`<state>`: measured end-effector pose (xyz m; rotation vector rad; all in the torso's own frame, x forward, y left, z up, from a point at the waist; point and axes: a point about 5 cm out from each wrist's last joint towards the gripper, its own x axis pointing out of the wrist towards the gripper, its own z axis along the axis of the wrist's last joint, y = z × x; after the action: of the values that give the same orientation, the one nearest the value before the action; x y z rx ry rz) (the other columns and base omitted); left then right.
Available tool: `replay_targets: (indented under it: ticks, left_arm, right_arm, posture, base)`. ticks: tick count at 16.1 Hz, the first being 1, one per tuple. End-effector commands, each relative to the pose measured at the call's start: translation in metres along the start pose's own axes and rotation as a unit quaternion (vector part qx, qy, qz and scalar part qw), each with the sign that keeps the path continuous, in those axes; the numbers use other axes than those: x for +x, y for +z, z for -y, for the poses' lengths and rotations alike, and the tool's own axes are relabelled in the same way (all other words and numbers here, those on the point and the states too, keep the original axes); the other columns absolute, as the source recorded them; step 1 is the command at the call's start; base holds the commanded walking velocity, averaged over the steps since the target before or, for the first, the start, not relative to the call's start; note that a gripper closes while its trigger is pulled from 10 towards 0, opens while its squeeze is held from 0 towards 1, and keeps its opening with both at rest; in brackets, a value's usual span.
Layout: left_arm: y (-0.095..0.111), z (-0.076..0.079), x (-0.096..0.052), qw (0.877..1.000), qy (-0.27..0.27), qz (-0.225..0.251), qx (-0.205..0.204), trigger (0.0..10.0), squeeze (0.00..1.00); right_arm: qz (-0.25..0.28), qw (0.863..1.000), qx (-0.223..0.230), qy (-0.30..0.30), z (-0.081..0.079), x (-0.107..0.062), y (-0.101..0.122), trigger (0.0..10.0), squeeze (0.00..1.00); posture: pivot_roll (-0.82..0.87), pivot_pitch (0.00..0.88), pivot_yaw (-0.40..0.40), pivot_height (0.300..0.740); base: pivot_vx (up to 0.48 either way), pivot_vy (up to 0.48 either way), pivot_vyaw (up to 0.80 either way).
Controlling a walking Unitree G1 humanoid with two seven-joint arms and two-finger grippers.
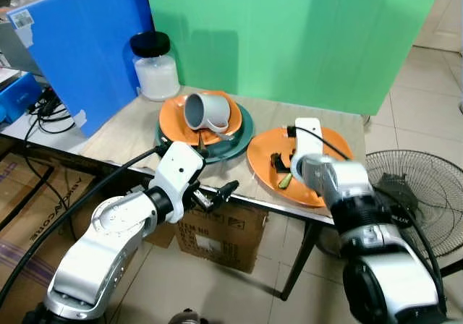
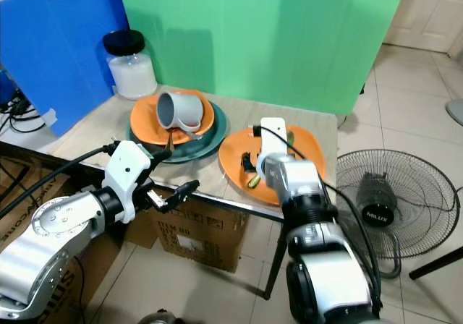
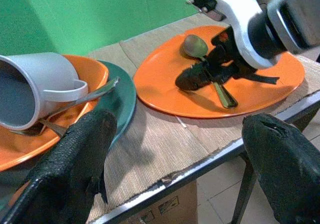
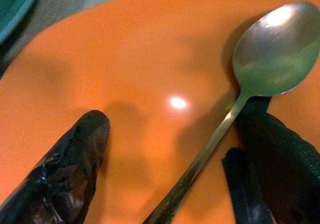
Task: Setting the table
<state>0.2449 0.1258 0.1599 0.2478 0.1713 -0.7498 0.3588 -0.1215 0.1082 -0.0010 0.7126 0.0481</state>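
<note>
While my right tool (image 4: 165, 169) is gaping wide beside the spoon (image 4: 235, 104) on the orange plate (image 1: 264, 166), my left tool (image 3: 175, 159) is hovering wide off the surface's (image 1: 126, 132) near edge.

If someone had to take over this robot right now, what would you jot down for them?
Right gripper: open, low over the lone orange plate, its fingers either side of the spoon lying there; nothing gripped.
Left gripper: open, at the table's near edge, holding nothing.
Grey mug lies tipped on an orange bowl stacked on a teal plate, cutlery under it.
Done: nothing visibly laid out. Left: grip the spoon, sort out stack and mug.
</note>
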Motion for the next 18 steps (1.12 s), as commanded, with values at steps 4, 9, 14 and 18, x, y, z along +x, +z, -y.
replay_targets:
  ticks: [4,9,14,18]
  left_arm:
    - [0.0005,-0.0009,0.0016,1.000,-0.007,-0.002,0.006,10.0,0.00]
    - [0.0010,-0.0012,0.0020,1.000,-0.014,-0.002,0.005,10.0,0.00]
    - [0.0039,0.0018,0.0012,1.000,-0.020,0.001,0.005,10.0,0.00]
    - [0.0019,0.0084,-0.0031,0.998,-0.069,-0.007,-0.011,10.0,0.00]
  right_arm:
    - [-0.036,0.999,0.031,-0.003,0.0058,0.0041,-0.0047,3.7,0.00]
    - [-0.052,0.998,0.033,0.000,0.0062,0.0041,-0.0049,0.1,0.00]
    - [-0.055,0.998,0.017,-0.001,0.0092,0.0043,-0.0043,0.0,0.00]
    - [-0.049,0.999,0.006,0.003,0.0097,0.0041,-0.0002,0.0,0.00]
  posture:
    - [0.14,0.000,0.028,0.740]
    - [0.14,0.000,0.030,0.740]
    - [0.14,0.000,0.030,0.740]
    - [0.13,0.000,0.030,0.740]
  base:
    - [0.000,0.000,0.00]
    - [0.000,0.000,0.00]
    - [0.000,0.000,0.00]
    - [0.000,0.000,0.00]
